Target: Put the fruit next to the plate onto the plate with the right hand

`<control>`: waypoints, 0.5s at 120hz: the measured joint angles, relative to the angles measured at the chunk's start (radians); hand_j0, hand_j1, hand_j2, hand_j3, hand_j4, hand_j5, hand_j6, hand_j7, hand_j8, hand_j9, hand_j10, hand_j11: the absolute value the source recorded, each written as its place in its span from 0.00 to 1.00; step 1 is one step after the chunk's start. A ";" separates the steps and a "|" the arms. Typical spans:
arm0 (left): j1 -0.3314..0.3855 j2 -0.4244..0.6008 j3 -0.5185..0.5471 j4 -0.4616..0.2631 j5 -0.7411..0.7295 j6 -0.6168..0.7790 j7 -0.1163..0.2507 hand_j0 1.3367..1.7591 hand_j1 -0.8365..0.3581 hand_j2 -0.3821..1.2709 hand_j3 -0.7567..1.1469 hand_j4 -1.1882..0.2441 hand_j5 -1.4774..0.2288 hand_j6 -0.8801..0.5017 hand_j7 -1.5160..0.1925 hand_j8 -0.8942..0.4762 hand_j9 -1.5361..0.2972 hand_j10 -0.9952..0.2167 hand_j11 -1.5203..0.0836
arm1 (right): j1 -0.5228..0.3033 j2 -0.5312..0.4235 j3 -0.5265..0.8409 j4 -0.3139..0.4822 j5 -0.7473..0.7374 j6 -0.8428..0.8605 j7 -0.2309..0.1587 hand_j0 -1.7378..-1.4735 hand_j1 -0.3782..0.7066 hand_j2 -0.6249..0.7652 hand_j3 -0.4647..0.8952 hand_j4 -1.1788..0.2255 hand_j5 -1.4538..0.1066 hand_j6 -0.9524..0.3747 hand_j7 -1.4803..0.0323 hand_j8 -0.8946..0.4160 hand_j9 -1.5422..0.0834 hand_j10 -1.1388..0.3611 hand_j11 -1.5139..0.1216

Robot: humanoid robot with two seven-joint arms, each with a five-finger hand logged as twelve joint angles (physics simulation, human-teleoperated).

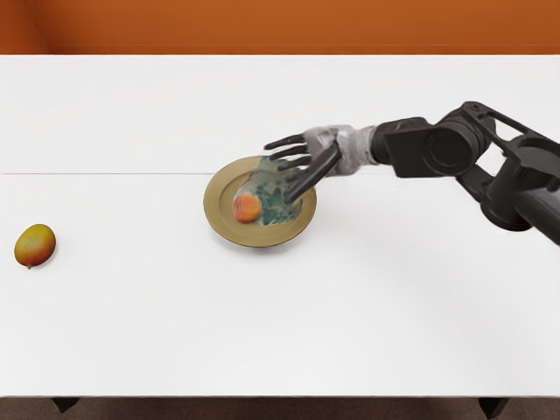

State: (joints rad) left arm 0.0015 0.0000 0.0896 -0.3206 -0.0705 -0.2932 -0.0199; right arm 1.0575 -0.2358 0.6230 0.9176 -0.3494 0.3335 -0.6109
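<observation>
fruit [248,207] lay on the gold plate [218,215], left of centre. right hand [302,160] hovered over the plate's far rim, fingers spread, apparently holding nothing. second fruit [35,246] sat well apart at left.

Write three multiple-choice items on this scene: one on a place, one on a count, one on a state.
1. Where does the red fruit lie?
A. on the plate
B. in the right hand
C. off the plate, beside it

2. How many fruits show?
A. one
B. two
C. three

3. The right hand's fingers are:
A. spread, holding nothing
B. shut on a fruit
C. curled into a fist

Answers:
1 A: it sits on the plate's patterned middle.
2 B: the red one, plus a yellow fruit far left on the table.
3 A: they fan out over the plate's far rim, apart from the fruit.
</observation>
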 joint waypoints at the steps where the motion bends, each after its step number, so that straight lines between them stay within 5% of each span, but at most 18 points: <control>1: 0.000 0.000 0.000 0.000 0.000 0.000 0.000 0.76 0.99 0.23 0.40 0.83 0.87 0.64 0.89 0.65 0.84 0.82 0.95 | -0.004 -0.009 0.012 0.002 0.003 0.018 0.000 0.31 0.15 0.47 0.34 0.70 0.78 0.65 0.83 0.62 0.80 0.67 0.78; 30: 0.000 0.000 -0.001 0.000 0.000 0.000 0.000 0.76 0.99 0.23 0.40 0.83 0.87 0.64 0.89 0.65 0.84 0.82 0.95 | -0.213 -0.423 0.265 0.014 0.254 0.252 0.000 0.31 0.08 0.45 0.34 0.79 0.87 0.69 0.92 0.66 0.89 0.72 0.87; 60: 0.002 0.000 0.000 -0.001 0.000 -0.001 0.000 0.76 0.99 0.23 0.40 0.83 0.87 0.64 0.89 0.65 0.84 0.82 0.95 | -0.277 -0.508 0.248 0.012 0.315 0.276 0.000 0.30 0.06 0.45 0.34 0.82 0.90 0.70 0.95 0.67 0.92 0.74 0.90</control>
State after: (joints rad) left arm 0.0031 0.0000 0.0900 -0.3220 -0.0704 -0.2944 -0.0200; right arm 0.7806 -0.7439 0.8711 0.9297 -0.0348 0.6090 -0.6109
